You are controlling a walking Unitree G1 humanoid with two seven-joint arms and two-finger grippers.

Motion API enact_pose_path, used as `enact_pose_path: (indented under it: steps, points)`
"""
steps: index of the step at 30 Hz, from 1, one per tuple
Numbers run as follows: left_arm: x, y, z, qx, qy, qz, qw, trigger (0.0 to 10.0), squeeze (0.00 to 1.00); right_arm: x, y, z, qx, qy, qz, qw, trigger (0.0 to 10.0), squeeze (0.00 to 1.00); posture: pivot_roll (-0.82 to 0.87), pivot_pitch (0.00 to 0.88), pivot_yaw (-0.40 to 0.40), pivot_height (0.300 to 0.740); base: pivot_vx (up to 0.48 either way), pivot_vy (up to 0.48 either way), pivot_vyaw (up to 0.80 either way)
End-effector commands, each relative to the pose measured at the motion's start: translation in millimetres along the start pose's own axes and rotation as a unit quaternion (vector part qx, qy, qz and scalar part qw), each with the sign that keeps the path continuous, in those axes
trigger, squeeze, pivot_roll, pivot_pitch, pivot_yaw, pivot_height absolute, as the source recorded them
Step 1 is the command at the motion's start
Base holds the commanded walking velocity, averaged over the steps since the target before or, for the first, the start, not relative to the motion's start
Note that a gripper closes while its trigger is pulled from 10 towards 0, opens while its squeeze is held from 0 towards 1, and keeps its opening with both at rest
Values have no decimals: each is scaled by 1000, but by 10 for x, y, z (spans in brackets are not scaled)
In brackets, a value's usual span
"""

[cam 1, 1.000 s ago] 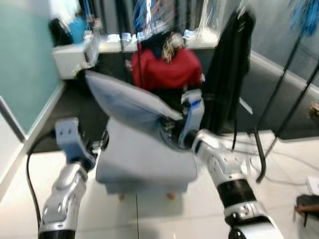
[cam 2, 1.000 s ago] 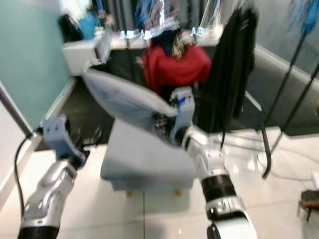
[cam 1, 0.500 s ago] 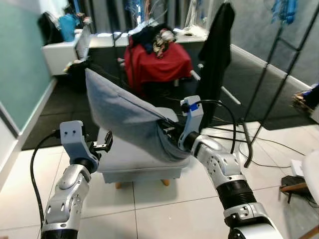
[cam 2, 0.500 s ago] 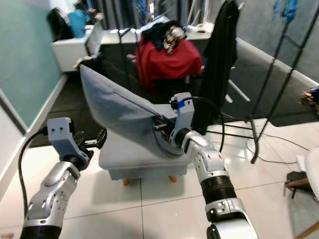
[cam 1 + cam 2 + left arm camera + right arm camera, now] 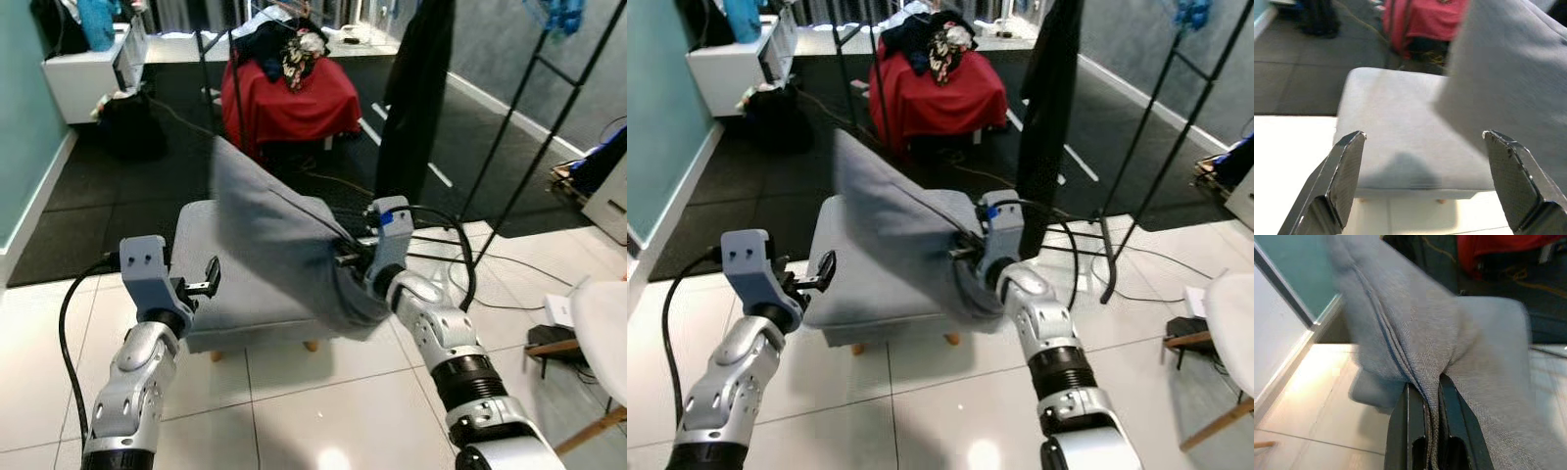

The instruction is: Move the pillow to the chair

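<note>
Right wrist view: right gripper [image 5: 1424, 396] jaws clamped on pillow [image 5: 284, 235] seam, pillow aloft over grey stool [image 5: 196, 294]. Thin fabric pinch, slip risk in transit. Left gripper [image 5: 1422, 161] jaws open, empty.

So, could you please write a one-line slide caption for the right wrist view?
Right gripper pinching the grey pillow by its seam above white floor tiles.

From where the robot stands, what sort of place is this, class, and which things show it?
Probably a lived-in room used for clothes or storage: a red-draped seat piled with clothes, a dark garment on a black rack, a grey footstool on white tiles.
</note>
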State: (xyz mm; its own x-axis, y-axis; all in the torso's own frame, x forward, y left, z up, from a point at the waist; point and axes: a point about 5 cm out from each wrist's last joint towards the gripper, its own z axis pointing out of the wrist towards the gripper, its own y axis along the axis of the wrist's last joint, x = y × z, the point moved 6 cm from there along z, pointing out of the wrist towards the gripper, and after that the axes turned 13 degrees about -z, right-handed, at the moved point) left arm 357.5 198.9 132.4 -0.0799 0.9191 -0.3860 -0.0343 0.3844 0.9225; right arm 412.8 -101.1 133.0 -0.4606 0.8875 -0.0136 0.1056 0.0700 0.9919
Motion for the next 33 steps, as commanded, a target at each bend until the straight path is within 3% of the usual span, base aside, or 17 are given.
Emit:
enact_pose_path:
  steps: [1,4,12,21,27,33]
  points:
    - [24,-28,-6,2,6,9,1000,10000,0,66,269,-1,-55,29,10,998,10000,0,-115,0,-41,740,0,0,0]
    - [-19,-33,-16,3,-5,9,1000,10000,0,164,271,-52,-65,66,23,995,10000,0,-118,0,-42,740,0,0,800]
    - [-92,-61,-41,6,-23,1,1000,10000,0,249,293,-68,-74,83,17,994,10000,0,-127,0,-49,740,0,0,800]
    - [-81,-65,-43,5,-22,1,1000,10000,0,321,313,-56,-82,97,13,992,10000,0,-129,0,-53,740,0,0,798]
    - [9,-83,-59,9,-11,2,1000,10000,0,428,309,-68,-84,124,9,989,10000,0,-126,0,-58,740,0,0,789]
    - [-20,-86,-47,11,-16,-1,1000,10000,0,438,295,-71,-81,129,8,988,10000,0,-123,0,-57,740,0,0,791]
